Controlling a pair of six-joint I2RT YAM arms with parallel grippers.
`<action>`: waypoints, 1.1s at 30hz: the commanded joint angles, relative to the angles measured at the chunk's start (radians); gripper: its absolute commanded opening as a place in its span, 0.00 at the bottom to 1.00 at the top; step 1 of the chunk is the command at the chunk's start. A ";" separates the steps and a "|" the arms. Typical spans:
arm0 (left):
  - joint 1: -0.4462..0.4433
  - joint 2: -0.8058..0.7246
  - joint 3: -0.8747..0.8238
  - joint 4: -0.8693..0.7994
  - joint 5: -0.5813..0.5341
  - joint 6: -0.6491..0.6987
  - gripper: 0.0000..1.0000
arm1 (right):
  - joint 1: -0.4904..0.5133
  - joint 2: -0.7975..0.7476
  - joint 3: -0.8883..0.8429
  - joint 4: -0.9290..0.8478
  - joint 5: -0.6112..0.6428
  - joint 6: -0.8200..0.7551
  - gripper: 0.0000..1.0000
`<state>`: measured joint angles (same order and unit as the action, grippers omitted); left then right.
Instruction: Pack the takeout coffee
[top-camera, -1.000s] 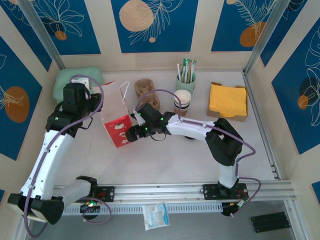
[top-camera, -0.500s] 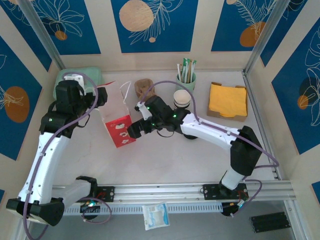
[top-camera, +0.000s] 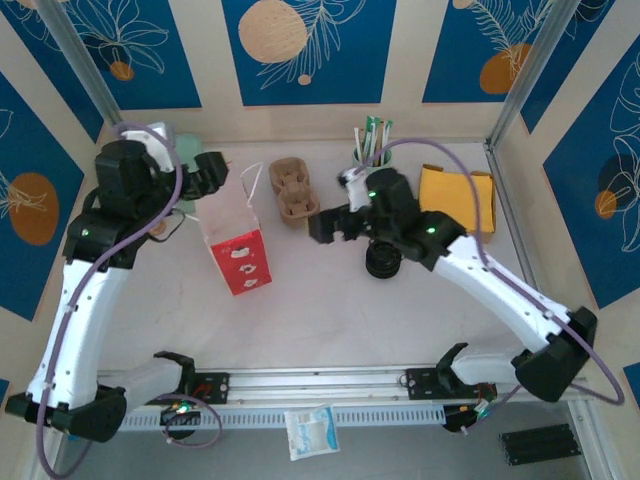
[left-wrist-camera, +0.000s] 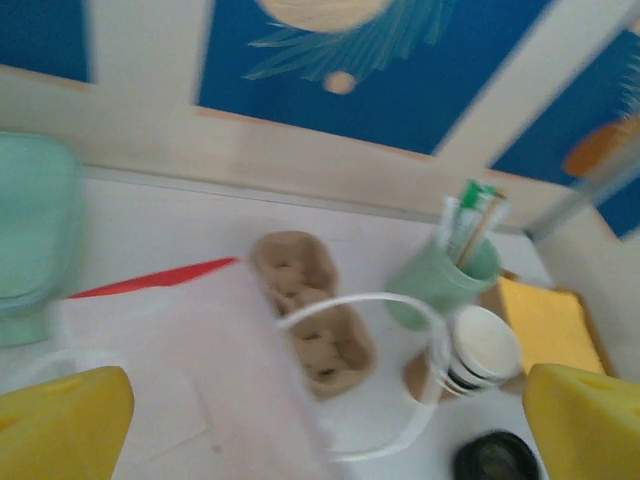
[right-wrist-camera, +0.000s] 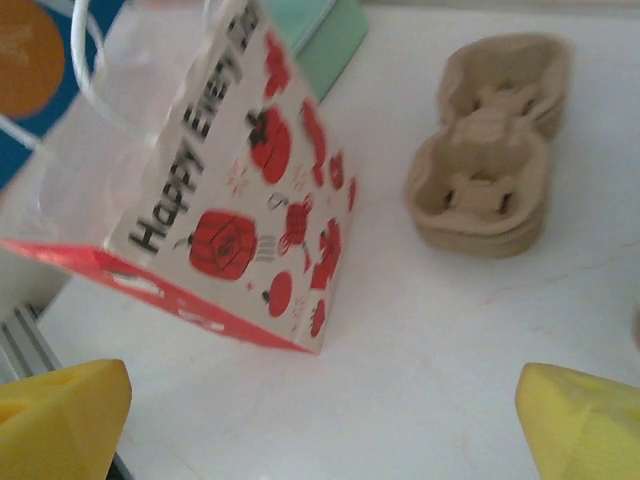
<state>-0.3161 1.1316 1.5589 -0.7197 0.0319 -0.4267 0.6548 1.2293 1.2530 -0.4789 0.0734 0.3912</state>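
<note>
You log both end effectors gaping and empty, left end effector (top-camera: 214, 172) at the paper bag's (top-camera: 238, 250) 11 o'clock, right end effector (top-camera: 322, 226) at its 3 o'clock, the bag upright on the surface (top-camera: 330, 310), mouth up, so the takeout coffee, hidden, likely sits inside.

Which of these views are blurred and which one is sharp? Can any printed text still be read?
Top external: sharp and evenly lit, with the paper bag crisp. Left wrist: clearly blurred, the cup carrier and green holder soft-edged. Right wrist: slightly soft, yet "Happy" on the bag remains readable.
</note>
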 joint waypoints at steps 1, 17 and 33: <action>-0.142 0.079 0.109 -0.015 -0.019 -0.018 0.99 | -0.110 -0.028 0.031 -0.102 -0.094 0.053 0.99; -0.640 0.236 -0.064 0.106 -0.343 -0.168 0.99 | -0.528 0.177 0.206 -0.367 -0.313 0.055 0.74; -0.672 0.324 -0.192 0.179 -0.354 -0.112 0.99 | -0.487 0.675 0.687 -0.659 -0.124 -0.047 0.48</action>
<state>-0.9859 1.4326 1.3586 -0.5568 -0.2943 -0.5774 0.1421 1.8557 1.8679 -1.0340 -0.1097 0.3763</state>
